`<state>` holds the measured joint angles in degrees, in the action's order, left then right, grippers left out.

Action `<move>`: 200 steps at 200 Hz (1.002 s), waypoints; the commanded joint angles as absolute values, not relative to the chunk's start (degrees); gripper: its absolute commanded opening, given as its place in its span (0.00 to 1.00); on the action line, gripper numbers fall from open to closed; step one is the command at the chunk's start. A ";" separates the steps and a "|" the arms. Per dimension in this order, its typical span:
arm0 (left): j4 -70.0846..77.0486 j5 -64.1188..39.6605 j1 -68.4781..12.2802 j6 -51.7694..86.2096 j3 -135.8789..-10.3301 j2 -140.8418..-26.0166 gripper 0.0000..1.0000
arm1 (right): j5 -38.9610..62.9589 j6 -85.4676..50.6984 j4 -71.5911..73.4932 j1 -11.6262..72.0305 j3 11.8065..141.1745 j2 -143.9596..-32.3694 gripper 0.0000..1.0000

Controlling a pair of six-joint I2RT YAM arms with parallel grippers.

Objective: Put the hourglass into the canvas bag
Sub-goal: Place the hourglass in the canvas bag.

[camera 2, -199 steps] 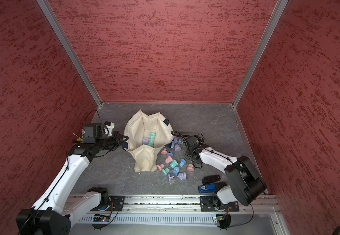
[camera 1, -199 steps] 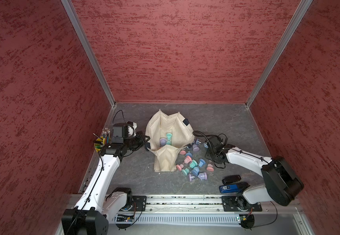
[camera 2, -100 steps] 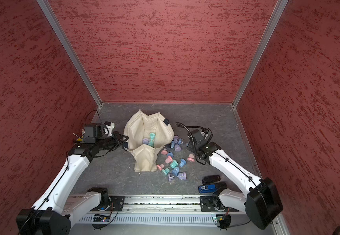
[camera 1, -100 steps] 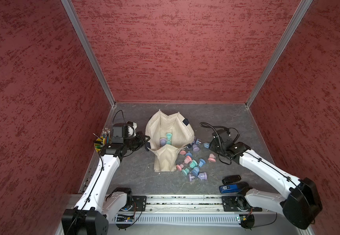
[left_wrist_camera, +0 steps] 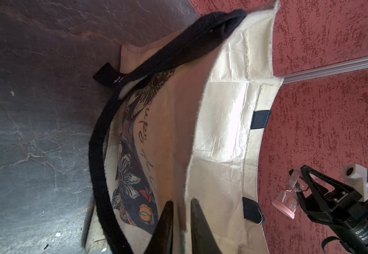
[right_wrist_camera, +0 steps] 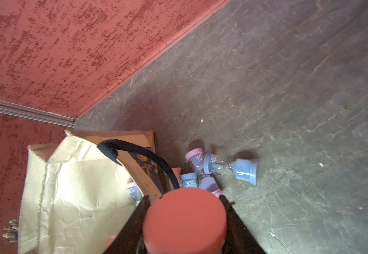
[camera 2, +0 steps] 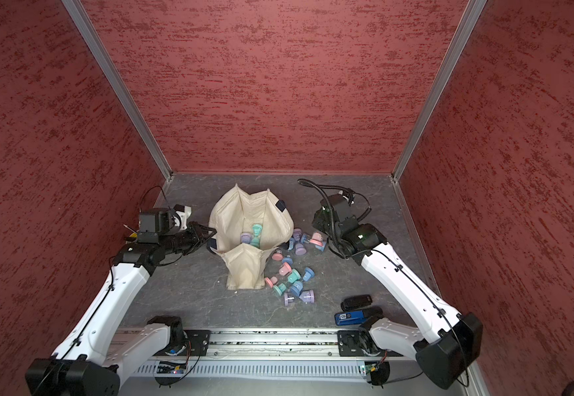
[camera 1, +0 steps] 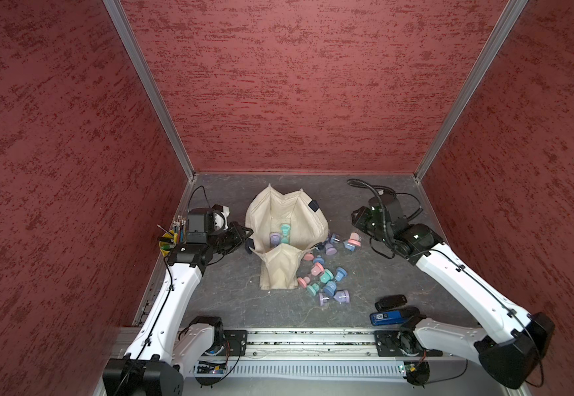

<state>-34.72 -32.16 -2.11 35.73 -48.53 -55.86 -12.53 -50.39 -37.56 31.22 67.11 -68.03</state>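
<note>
The cream canvas bag (camera 1: pixel 313 224) (camera 2: pixel 225 219) stands open mid-floor with a teal hourglass (camera 1: pixel 284 230) and a lilac one inside. My left gripper (camera 1: pixel 245 236) (left_wrist_camera: pixel 182 203) is shut on the bag's left rim (left_wrist_camera: pixel 187 167), one finger on each side of the cloth. A navy strap (left_wrist_camera: pixel 104 136) hangs outside. My right gripper (camera 1: pixel 359 228) (right_wrist_camera: pixel 184 198) is shut on a pink hourglass (camera 1: pixel 352 240) (camera 2: pixel 317 238) (right_wrist_camera: pixel 185 220), held above the floor just right of the bag. The left wrist view shows the same pink hourglass (left_wrist_camera: pixel 287 201) beyond the bag's far wall.
Several pastel hourglasses (camera 1: pixel 326 279) lie scattered on the floor right of the bag. A yellow pencil cup (camera 1: pixel 168 240) stands by the left wall. A black device (camera 1: pixel 390 301) and a blue one (camera 1: pixel 387 318) lie at the front right.
My right arm has lifted off the pile and drawn back and up with the pink hourglass in its jaws. The left arm and the bag have stayed put.
</note>
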 commanded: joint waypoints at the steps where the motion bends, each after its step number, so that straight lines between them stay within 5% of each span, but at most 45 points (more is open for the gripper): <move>1: -34.02 -32.89 -1.76 35.69 -47.55 -55.22 0.15 | -11.43 -49.60 -36.28 32.21 71.03 -69.35 0.00; 200: -35.16 -33.59 -1.76 34.98 -48.39 -56.35 0.00 | -8.41 -43.95 -29.82 46.40 94.31 -92.71 0.00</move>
<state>-34.70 -33.15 -1.98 35.70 -47.64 -56.36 -10.44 -44.99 -33.36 46.04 91.96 -91.11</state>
